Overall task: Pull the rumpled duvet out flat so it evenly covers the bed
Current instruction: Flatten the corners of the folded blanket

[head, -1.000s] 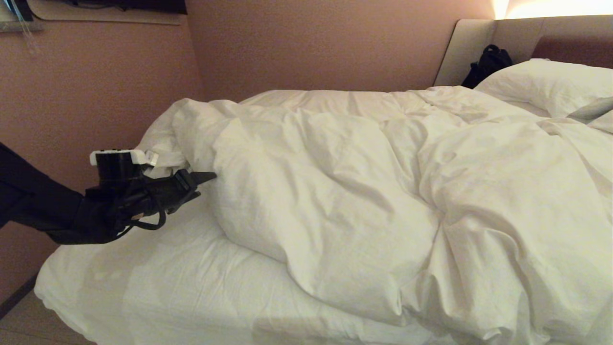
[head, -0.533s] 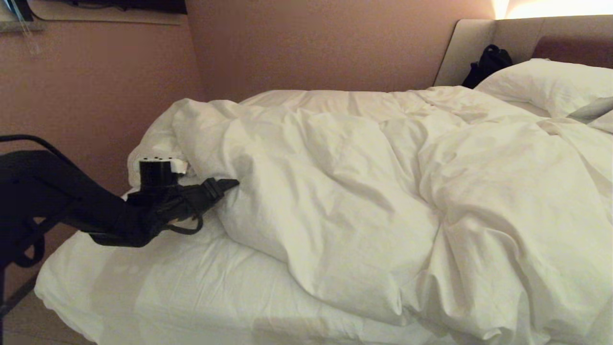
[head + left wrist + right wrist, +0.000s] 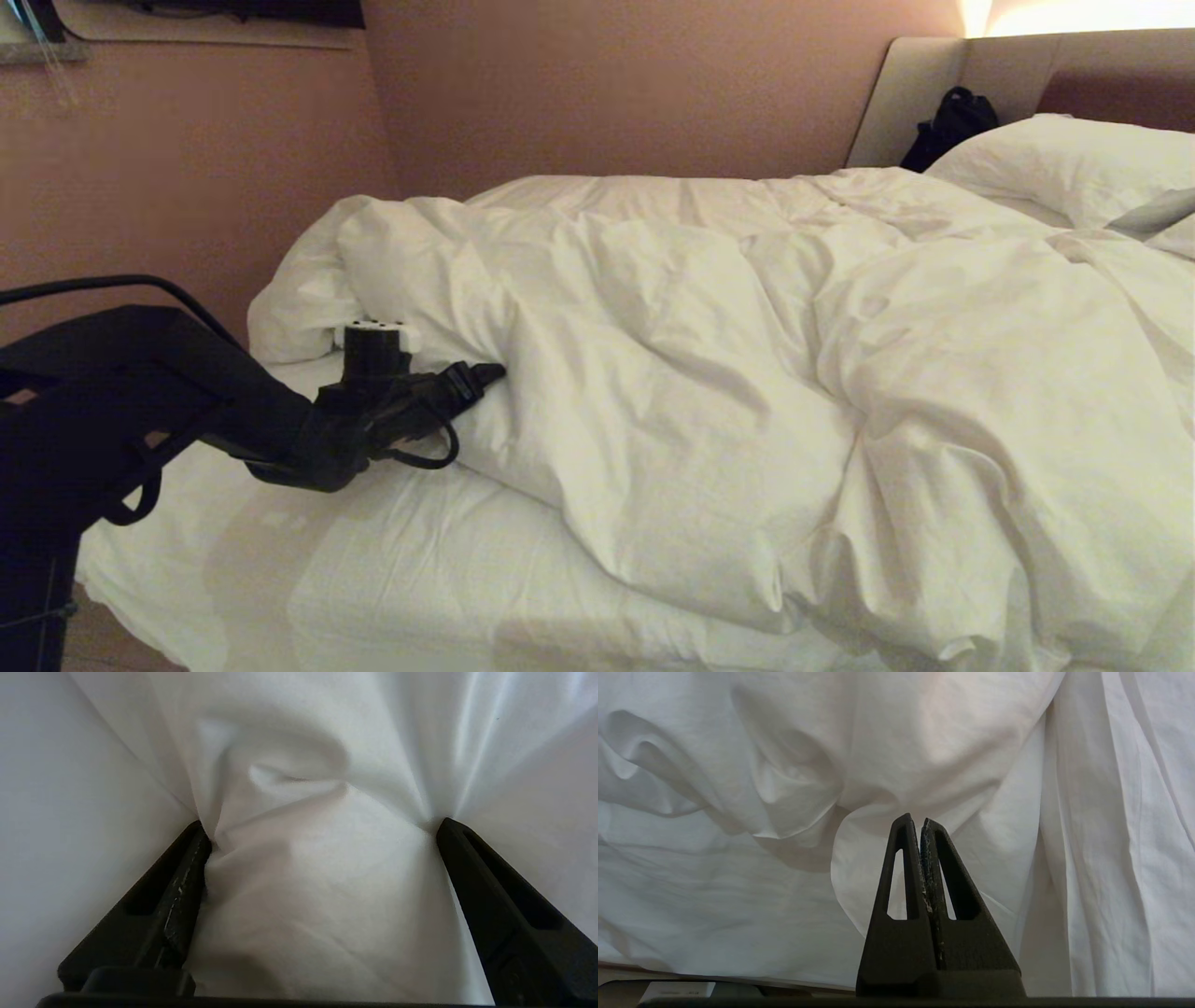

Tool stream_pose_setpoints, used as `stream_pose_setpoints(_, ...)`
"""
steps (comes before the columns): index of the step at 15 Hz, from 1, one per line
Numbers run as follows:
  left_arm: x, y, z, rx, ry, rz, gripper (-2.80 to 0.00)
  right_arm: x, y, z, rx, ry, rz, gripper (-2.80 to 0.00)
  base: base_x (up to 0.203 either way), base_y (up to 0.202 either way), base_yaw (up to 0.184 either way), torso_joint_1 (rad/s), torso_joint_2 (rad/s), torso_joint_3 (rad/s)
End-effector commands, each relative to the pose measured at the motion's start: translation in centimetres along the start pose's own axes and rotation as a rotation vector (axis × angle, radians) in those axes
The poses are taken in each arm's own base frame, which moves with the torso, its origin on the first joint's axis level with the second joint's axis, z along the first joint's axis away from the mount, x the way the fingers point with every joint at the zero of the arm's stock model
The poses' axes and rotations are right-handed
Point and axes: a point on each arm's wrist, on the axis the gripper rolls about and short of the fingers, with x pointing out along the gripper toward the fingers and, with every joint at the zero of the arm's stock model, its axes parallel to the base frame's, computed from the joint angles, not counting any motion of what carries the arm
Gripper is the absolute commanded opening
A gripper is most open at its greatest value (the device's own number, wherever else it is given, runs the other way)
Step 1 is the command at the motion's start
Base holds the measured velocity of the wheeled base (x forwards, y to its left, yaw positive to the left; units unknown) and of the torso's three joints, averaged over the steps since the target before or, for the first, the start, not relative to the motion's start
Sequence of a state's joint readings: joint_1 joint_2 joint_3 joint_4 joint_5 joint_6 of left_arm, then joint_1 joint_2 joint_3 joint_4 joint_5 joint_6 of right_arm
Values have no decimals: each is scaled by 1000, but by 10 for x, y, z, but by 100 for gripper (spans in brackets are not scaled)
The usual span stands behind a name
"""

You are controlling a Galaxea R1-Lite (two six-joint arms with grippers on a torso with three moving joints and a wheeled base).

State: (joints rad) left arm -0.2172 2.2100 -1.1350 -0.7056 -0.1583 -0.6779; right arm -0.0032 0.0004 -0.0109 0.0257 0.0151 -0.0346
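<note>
Left gripper (image 3: 485, 375) jaws wide against rumpled duvet (image 3: 709, 373), pillow (image 3: 1064, 163) beyond, right gripper (image 3: 920, 821) jaws closed empty

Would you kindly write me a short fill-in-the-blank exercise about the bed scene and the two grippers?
1. The left gripper presses into the duvet with its fingers ____.
2. The right gripper has its fingers ____.
3. The black bag sits against the ____.
4. The bare sheet lies on the robot's ____ side of the bed.

Missing words: open; shut; headboard; left
</note>
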Motion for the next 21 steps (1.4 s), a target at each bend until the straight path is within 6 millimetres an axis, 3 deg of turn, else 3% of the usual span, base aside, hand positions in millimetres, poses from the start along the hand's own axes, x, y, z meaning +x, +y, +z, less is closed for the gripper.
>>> stream_pose_setpoints(1,-3,-2,3,-4,-9,-7,0,0,0,0,-1,0,0,-280,0,0,0,0,0,0)
stream_pose_setpoints(4,-9,-3,8,-7,-21,-7,0,0,0,0,-1,0,0,-280,0,0,0,0,0,0)
stream_pose_setpoints(5,-10,-3,10,-9,-23,-8,-280,0,0,0,-1,0,0,-280,0,0,0,0,0,0)
stream_pose_setpoints(15,-37,5,40,-49,50,-56,-280,0,0,0,-1,0,0,-280,0,0,0,0,0,0)
stream_pose_setpoints(21,-96,-29,67,-55,76,-93,-280,0,0,0,-1,0,0,-280,0,0,0,0,0,0)
